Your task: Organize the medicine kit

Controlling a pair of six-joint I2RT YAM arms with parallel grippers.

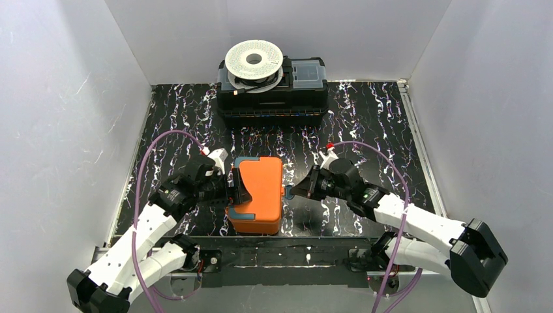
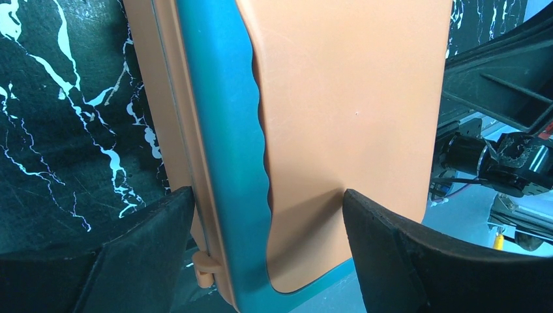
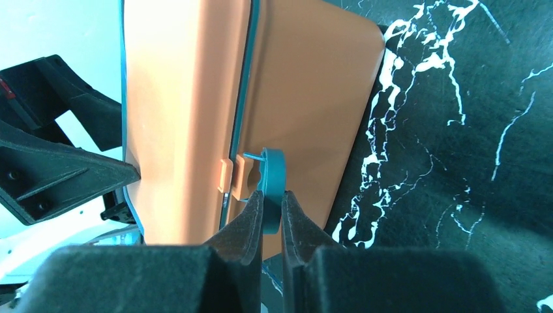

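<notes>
Right wrist view: right fingers narrow on medicine kit latch; left fingers wide, straddling kit edge.

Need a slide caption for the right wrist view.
Right gripper pinching the teal latch of the orange rounded-corner plastic box, black white-veined mat behind.

Both arms wear smooth white shells between black joint housings. The left arm and the right arm each bend at the elbow in a chunky black block, and each carries a thin purple cable in a loop. A small red cap sits beside a white wrist block. The fingers are matte black wedges with a smooth, plastic-like surface.
</notes>
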